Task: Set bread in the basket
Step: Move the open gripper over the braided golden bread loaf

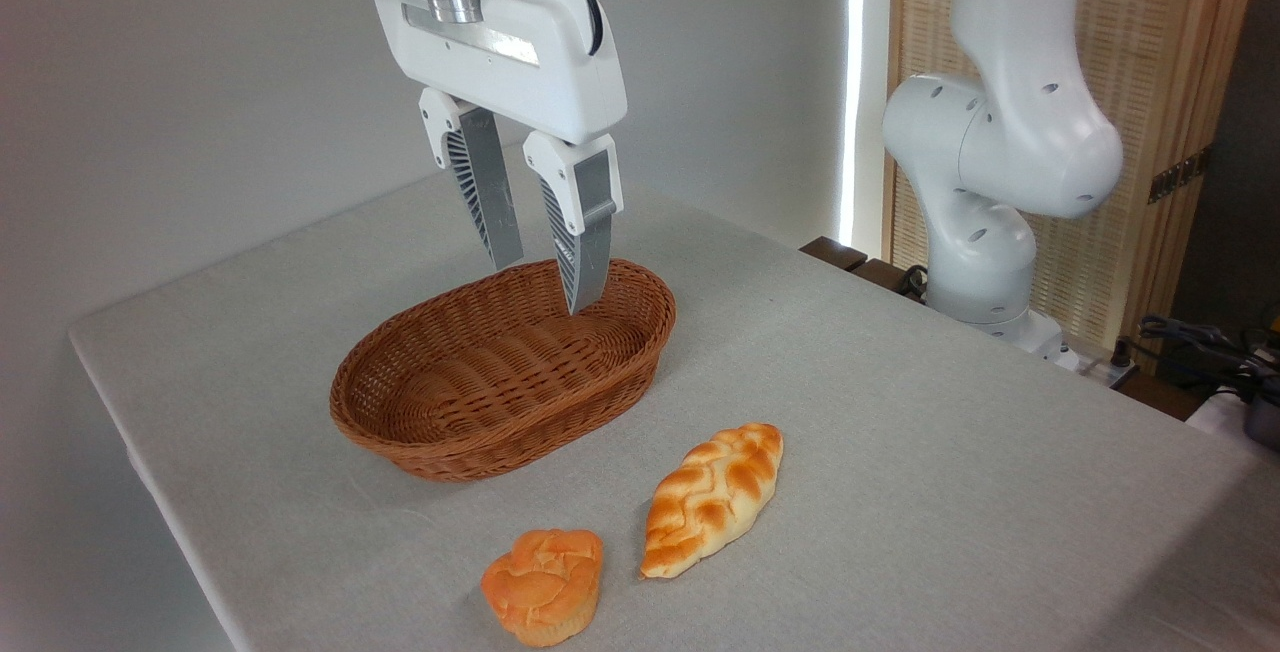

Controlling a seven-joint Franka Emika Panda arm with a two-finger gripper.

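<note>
Nothing done yet toward the task, judging by the layout. Bread lying flat on the worktop near the front edge, well clear of the basket and on its right-front side, one pointed end aimed at the front edge. Round bun just beside the loaf on the left, closer still to the front edge, not touching it. Basket toward the back-left part of the worktop, empty as far as visible. End effector hanging above the near side of the basket, fingers pointing down, fully parted, holding nothing. Still to do: travel over to the loaf, descend, close on it, lift, carry across the wicker rim, release inside. Arm base standing off the right rear edge.
</note>
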